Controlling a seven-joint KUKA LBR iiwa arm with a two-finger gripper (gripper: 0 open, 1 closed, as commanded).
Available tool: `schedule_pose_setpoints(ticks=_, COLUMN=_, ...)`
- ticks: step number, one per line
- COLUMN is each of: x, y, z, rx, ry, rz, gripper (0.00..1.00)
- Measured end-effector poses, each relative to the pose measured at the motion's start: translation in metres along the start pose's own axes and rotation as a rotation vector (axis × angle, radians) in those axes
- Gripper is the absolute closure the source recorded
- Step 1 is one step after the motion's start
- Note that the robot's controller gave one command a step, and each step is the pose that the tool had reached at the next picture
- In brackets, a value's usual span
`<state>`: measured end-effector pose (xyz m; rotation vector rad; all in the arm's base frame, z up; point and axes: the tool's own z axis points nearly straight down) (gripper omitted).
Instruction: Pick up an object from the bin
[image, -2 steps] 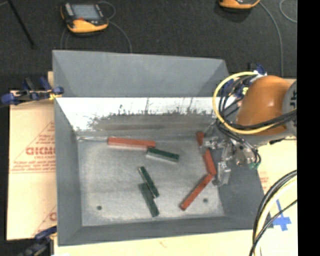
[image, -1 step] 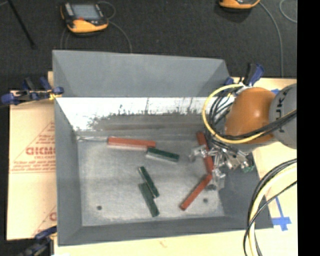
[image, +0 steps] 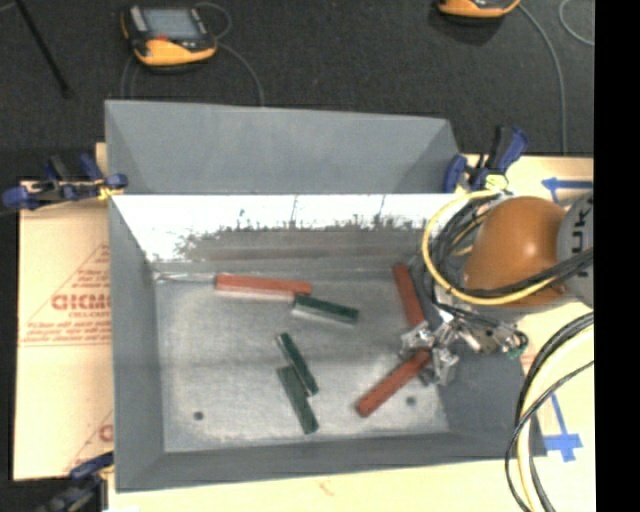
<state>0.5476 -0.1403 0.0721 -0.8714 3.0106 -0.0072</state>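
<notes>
From my seat the grey metal bin (image: 135, 330) takes up most of the camera view, its floor scuffed pale and its far wall marked with dark flecks that I cannot read. The arm (image: 570, 235) comes in from the right and is cut off at the edge. Its rounded orange cover (image: 515, 250) and a loop of yellow and black cables (image: 432, 262) hide the bin's right-hand wall and part of the floor below them. Under the cover, the gripper (image: 432, 358) sits low in the bin's near right corner, a tangle of grey metal and wire. Whether it is spread or closed I cannot tell from here. It lies over the upper end of a slanted red stick (image: 385, 392), which runs down and left from it across the floor; that upper end is covered, so I cannot say whether the stick is gripped or only touched. A long red stick (image: 262, 286) lies near the far wall, with a green stick (image: 325, 309) just beside its right end. A second red stick (image: 407, 293) lies along the right side, its lower end lost behind the wrist. Near the middle, a short green stick (image: 297, 360) and a darker green stick (image: 298, 400) lie close together, and I cannot tell if they touch. A small dark speck (image: 198, 416) sits near the left corner, too small to name.
</notes>
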Motion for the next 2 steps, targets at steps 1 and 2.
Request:
schedule_pose_setpoints(ticks=1, x=0.0, y=0.0, z=0.0, rx=0.0, ry=0.0, rz=-0.001, gripper=1.0)
schedule_pose_setpoints(ticks=2, x=0.015, y=-0.012, z=-0.198, rx=-0.006, ry=0.004, rz=-0.07, gripper=1.0)
